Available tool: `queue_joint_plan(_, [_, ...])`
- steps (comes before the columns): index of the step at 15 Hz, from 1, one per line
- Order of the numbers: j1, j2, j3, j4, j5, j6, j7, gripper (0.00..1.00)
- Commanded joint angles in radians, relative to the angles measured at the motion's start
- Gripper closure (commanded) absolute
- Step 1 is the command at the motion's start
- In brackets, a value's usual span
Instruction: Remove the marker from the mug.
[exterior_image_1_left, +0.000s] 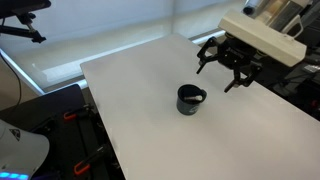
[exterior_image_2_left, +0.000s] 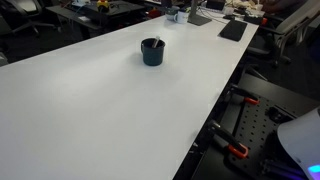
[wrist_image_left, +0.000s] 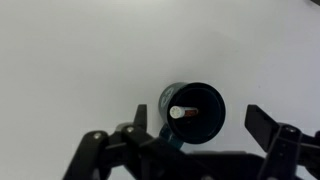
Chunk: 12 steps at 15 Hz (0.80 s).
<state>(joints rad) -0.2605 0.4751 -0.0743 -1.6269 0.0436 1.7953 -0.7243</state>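
Observation:
The black mug (exterior_image_1_left: 190, 98) stands upright on the white table (exterior_image_1_left: 150, 110). It shows in both exterior views (exterior_image_2_left: 152, 51). In the wrist view the mug (wrist_image_left: 196, 112) lies below me, and the marker (wrist_image_left: 182, 113) stands inside it, its pale whitish end up and a bit of reddish body visible. My gripper (exterior_image_1_left: 224, 68) hovers above and to the side of the mug, apart from it. Its fingers are spread wide (wrist_image_left: 200, 125) with the mug between them in the wrist view, and they hold nothing.
The table's edges run well away from the mug. Black equipment with red clamps (exterior_image_2_left: 240, 140) stands beside the table. Desks with dark items (exterior_image_2_left: 232, 30) lie at the far end.

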Motion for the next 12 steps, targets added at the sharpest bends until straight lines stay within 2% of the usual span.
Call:
queue_joint_plan(1, [-0.01,0.025,0.006,0.028,-0.002,-0.018,-0.008,0.0])
queue_joint_plan(12, [-0.017,0.158,0.048,0.156,0.007,-0.063,-0.11,0.0])
